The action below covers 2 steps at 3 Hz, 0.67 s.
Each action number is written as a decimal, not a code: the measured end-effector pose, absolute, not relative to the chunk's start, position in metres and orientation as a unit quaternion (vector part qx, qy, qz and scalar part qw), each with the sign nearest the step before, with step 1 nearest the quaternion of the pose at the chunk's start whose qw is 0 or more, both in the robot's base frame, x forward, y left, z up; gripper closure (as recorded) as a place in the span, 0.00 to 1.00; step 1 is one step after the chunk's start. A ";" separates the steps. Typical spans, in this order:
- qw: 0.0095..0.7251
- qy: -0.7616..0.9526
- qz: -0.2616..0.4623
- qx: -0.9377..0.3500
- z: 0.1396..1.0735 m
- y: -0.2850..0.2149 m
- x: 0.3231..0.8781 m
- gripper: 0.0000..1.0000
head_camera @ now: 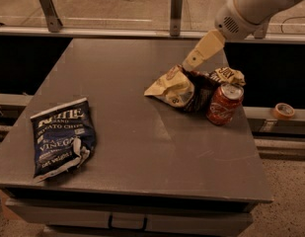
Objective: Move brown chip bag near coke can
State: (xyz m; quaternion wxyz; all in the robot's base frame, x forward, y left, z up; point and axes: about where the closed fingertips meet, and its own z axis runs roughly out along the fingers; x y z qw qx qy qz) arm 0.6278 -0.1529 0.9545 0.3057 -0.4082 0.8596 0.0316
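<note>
The brown chip bag [177,87], pale tan and dark brown and wrinkled, lies on the right part of the grey table [122,78]. The coke can [224,104], red with a silver top, stands upright right against the bag's right side. My gripper [191,61] hangs from the white arm at the upper right. It sits just above the bag's top edge, close to it; I cannot tell whether it touches.
A dark blue chip bag [61,137] with white lettering lies flat at the table's front left. A roll of tape [283,110] rests on a ledge beyond the right edge. A railing runs along the back. The can stands close to the table's right edge.
</note>
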 end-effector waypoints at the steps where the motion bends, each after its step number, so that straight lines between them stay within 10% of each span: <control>1: 0.375 0.837 0.045 -0.397 1.000 -0.188 0.647 0.00; 2: 0.471 0.789 0.025 -0.393 1.086 -0.221 0.647 0.00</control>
